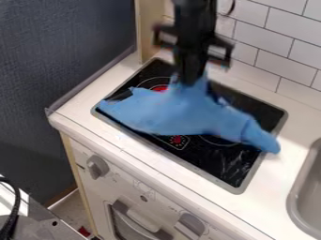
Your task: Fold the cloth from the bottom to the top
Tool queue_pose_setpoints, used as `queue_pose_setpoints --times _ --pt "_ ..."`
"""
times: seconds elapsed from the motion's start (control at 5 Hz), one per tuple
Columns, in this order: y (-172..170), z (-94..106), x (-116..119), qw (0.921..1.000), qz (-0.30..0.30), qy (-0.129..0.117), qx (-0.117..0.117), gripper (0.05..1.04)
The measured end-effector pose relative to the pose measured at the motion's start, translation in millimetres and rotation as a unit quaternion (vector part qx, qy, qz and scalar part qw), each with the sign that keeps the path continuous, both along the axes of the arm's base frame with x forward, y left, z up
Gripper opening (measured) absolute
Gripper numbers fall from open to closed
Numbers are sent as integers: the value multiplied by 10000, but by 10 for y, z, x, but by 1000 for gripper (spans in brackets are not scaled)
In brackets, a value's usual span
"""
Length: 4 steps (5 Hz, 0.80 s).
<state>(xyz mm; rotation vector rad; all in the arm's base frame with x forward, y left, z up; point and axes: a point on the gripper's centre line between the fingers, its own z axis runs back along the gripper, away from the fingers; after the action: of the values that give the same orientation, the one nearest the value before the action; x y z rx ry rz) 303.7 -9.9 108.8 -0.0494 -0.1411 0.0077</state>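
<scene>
One blue cloth [169,115] across black stovetop [216,169], centre of frame, drawn to peak; tool [189,80] above, fingers pinched together on peak.

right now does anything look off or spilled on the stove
The blue cloth sits askew and rumpled, one end poking past the cooktop onto the counter; pale streaks may be only glare.

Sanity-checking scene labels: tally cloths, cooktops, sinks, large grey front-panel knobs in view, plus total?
Cloth: 1
Cooktop: 1
Sink, partly in view: 1
Large grey knobs: 2
Total: 5
</scene>
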Motion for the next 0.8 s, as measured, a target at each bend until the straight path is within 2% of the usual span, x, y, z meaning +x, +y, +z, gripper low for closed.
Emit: queue_pose_setpoints --times 0.2,0.4,0.6,0.8 --pt "-56 54 403 9969 -574 -533 -63 50" --pt "-74 -72 749 9908 -1001 -841 -337 50" --pt "-75 -308 873 9863 -1123 -991 -690 55" --pt "-22 -618 935 9825 -1233 -1026 -946 110"
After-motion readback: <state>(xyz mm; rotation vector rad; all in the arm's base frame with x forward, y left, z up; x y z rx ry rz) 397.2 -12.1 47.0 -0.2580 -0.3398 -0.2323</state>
